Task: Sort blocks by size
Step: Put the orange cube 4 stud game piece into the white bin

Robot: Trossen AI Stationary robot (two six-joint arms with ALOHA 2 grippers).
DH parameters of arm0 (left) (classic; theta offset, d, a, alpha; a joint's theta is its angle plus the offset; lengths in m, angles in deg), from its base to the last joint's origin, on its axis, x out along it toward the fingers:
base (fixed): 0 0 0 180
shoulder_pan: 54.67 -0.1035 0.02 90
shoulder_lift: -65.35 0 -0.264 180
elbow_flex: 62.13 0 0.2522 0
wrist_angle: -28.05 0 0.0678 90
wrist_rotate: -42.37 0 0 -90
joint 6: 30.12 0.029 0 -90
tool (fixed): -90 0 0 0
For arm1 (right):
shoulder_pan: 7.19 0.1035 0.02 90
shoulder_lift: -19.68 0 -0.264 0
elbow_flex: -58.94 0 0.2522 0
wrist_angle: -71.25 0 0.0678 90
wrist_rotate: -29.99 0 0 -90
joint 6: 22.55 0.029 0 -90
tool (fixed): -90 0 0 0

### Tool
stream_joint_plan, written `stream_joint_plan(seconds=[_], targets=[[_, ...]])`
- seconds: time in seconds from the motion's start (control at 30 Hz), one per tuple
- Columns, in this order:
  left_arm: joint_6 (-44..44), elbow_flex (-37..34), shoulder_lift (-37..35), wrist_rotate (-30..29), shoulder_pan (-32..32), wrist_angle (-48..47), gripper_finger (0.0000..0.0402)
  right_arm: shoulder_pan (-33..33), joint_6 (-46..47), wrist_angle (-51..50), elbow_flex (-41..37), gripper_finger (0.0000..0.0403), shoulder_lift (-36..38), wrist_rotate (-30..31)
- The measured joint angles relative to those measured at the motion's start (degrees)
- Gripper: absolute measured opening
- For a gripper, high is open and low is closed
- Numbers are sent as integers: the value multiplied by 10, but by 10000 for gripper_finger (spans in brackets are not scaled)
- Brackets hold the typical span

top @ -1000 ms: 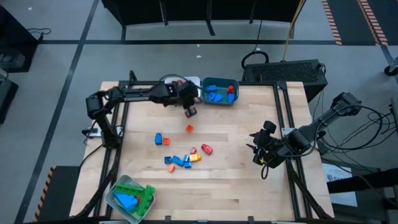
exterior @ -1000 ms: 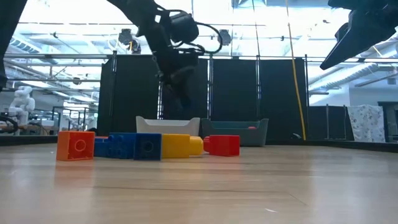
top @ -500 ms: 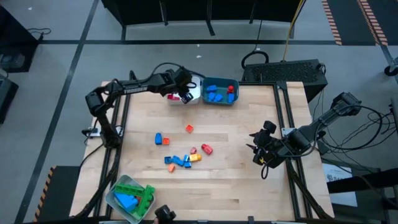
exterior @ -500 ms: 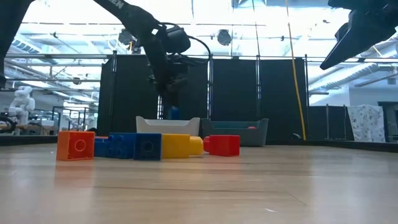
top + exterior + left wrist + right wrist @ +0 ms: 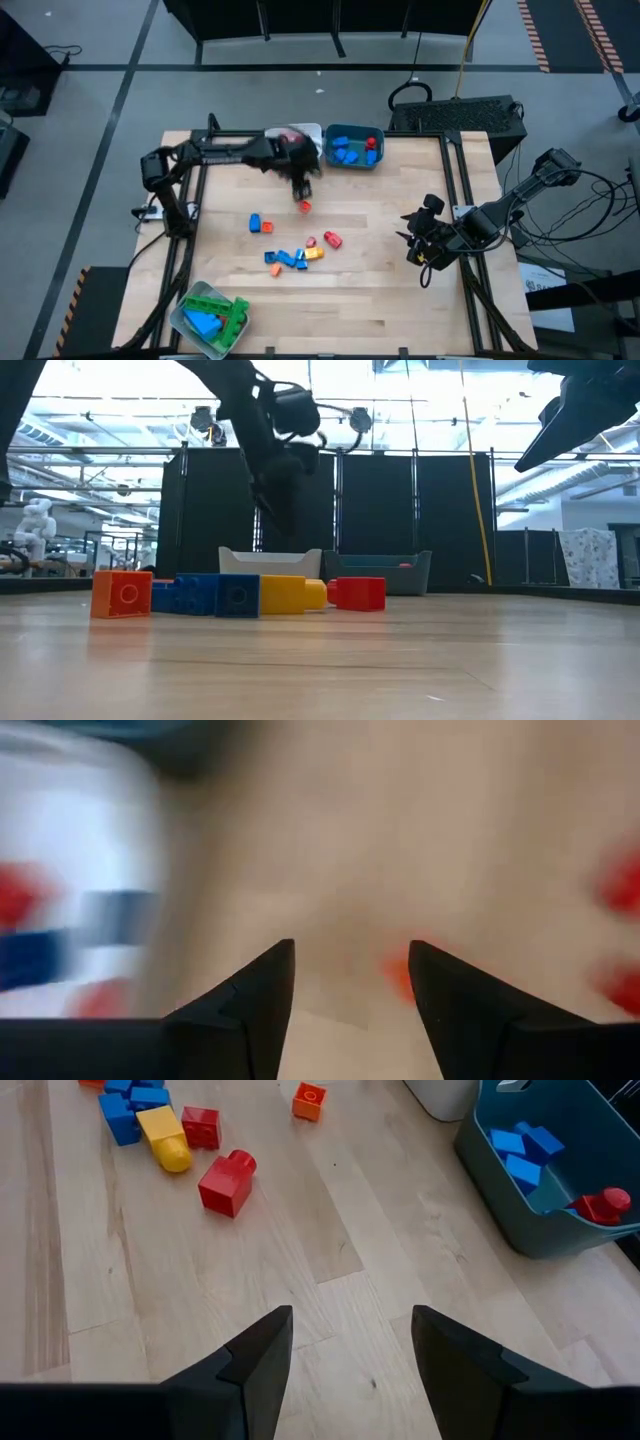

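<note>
Blocks [image 5: 296,256] lie scattered mid-table, with more in the teal bin [image 5: 353,146] at the far edge and in the clear-grey bin [image 5: 210,318] at the near left corner. Left gripper [image 5: 301,190] hangs just beside the white bin [image 5: 302,131], above a lone orange block [image 5: 304,206], jaws parted and empty. Right gripper [image 5: 414,244] waits at the right edge, jaws apart, holding nothing.

White bin [image 5: 300,135], teal bin [image 5: 354,160], clear-grey bin [image 5: 180,322]
</note>
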Motion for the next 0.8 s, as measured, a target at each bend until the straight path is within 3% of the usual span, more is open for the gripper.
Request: stream_joint_plan(seconds=[0.13,0.3,0.8], targets=[[75,-9,0,28,73,-38,199,0,-1,0,0,192,0,0],[147,-38,0,-47,140,-24,199,0,0,0,0,192,0,0],[188,-63,0,-122,135,59,199,0,0,2,0,192,0,0]])
